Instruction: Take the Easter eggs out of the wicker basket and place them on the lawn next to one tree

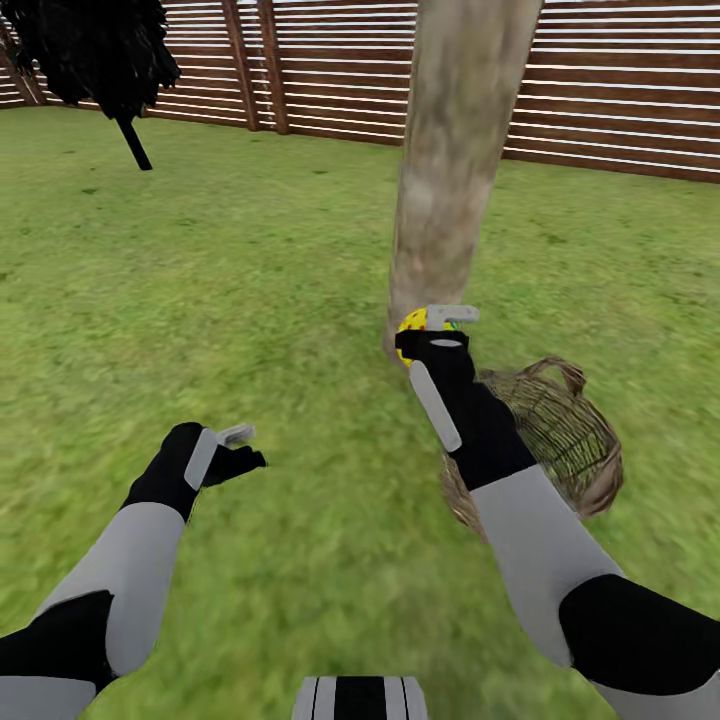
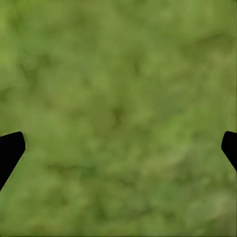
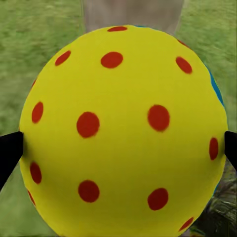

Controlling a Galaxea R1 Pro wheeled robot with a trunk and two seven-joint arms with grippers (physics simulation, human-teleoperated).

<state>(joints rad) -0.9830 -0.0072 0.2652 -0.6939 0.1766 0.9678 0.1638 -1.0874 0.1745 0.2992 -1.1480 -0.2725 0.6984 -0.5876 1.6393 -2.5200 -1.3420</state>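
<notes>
My right gripper is shut on a yellow Easter egg with red dots, held close to the foot of the tree. In the right wrist view the egg sits between both black fingertips, with the pale trunk just behind it. The brown wicker basket stands upright on the lawn to the right of my right forearm; its inside is mostly hidden. My left gripper hangs open over bare grass, holding nothing.
A brown slatted wooden fence runs along the back. A dark near-black conifer stands at the far left corner. Open grass stretches left of the tree and in front of me.
</notes>
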